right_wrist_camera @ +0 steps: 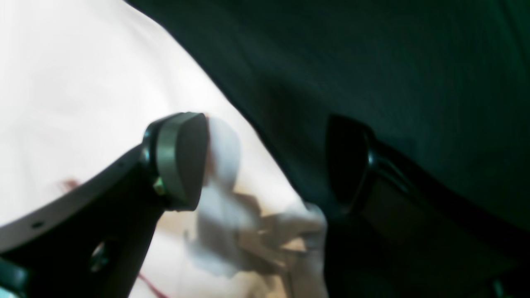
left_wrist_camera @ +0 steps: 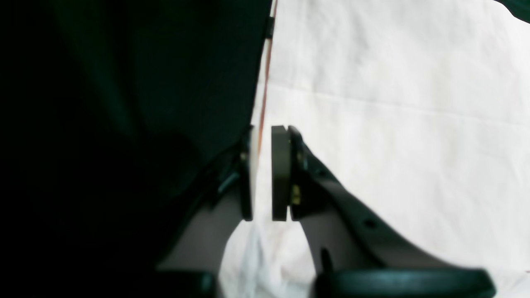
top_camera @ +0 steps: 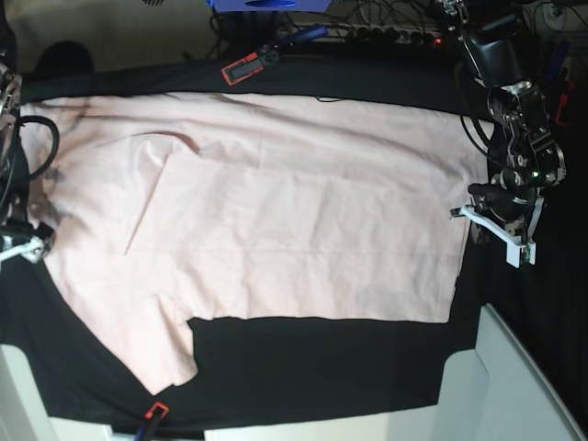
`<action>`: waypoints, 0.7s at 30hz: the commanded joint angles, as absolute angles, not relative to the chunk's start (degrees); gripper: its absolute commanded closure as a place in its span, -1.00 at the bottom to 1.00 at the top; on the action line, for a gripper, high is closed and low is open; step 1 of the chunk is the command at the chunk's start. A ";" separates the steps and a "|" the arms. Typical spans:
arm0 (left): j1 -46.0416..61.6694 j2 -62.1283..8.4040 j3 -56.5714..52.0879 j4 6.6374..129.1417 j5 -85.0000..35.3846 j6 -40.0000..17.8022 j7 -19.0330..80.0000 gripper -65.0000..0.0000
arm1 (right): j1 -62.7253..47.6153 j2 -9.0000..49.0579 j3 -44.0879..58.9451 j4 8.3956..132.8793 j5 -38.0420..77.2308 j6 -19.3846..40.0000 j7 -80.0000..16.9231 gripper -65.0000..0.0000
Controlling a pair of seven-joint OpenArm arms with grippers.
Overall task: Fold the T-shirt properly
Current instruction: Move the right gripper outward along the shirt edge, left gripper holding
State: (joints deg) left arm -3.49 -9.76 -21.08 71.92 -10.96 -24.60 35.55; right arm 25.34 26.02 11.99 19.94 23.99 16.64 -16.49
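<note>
The pale pink T-shirt [top_camera: 294, 220] lies spread out, plain side up, on the black table cover [top_camera: 322, 358], with one sleeve pointing toward the front left. My left gripper [top_camera: 464, 214] is at the shirt's right edge. In the left wrist view its pads [left_wrist_camera: 280, 174] stand nearly together, and the left gripper [left_wrist_camera: 265, 157] is shut on the T-shirt [left_wrist_camera: 393, 124] at its seamed edge. My right gripper [top_camera: 32, 246] is at the shirt's left edge. In the right wrist view the right gripper [right_wrist_camera: 265, 165] is wide open over a crumpled bit of the T-shirt [right_wrist_camera: 62, 82].
A red-and-black tool [top_camera: 248, 66] lies at the table's back edge among cables, and another [top_camera: 152, 411] at the front edge. A white panel [top_camera: 514, 386] stands at the front right. Black cover [left_wrist_camera: 145, 62] shows beside the shirt.
</note>
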 commanded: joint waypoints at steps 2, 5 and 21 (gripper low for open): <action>-4.00 -10.59 -21.23 72.92 -11.65 -24.92 34.42 0.83 | 27.12 27.12 12.00 18.33 24.31 17.19 -13.49 -0.33; -3.91 -10.59 -21.23 72.92 -11.65 -24.92 34.42 0.83 | 27.12 26.33 9.80 17.01 24.31 18.51 -12.62 -0.33; -4.35 -10.24 -21.23 72.75 -11.38 -24.92 34.51 0.72 | 28.18 25.89 4.00 17.01 24.40 20.00 -12.53 0.48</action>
State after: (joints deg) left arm -3.33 -9.67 -21.08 71.92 -10.94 -24.62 35.57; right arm 27.05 25.10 4.08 16.58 24.03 19.51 -12.93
